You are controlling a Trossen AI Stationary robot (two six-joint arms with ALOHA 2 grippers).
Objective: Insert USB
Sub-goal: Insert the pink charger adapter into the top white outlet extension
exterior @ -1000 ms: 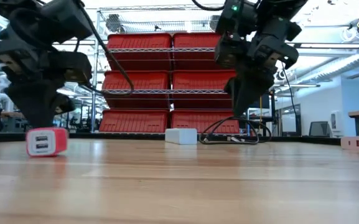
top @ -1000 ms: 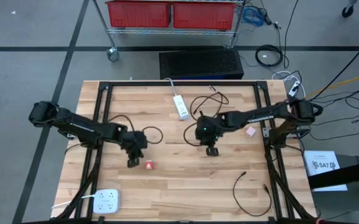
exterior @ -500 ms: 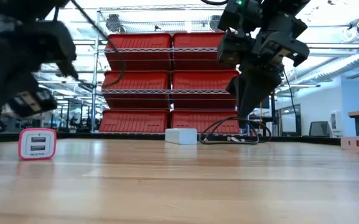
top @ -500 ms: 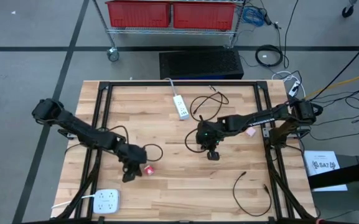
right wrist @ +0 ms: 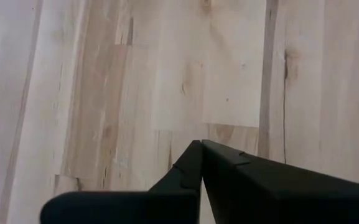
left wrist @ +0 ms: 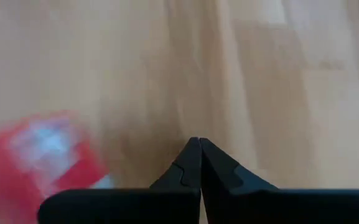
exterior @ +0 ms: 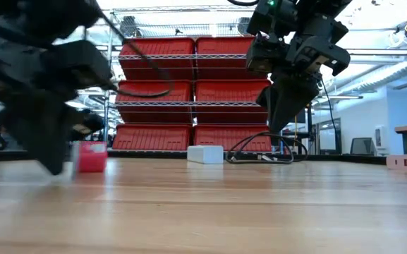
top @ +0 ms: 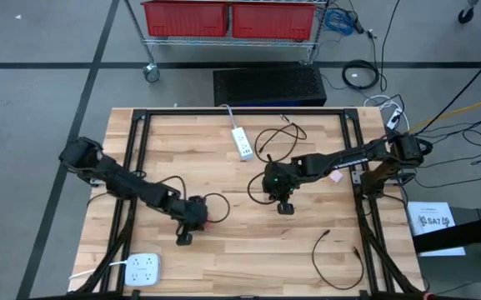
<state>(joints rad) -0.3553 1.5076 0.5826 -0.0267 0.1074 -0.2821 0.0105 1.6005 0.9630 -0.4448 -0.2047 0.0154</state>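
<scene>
Left hand (top: 185,238), fingers pressed together and empty, low beside the red USB charger (exterior: 90,156) (blurred). Right hand (top: 284,207), likewise closed, empty, over mid tabletop (top: 248,250).

Red USB charger block (exterior: 92,156) stood on the wooden table (top: 248,250), left of centre. In the high view it was mostly hidden. White port face (left wrist: 45,140) appeared blurred, possibly two ports.
</scene>
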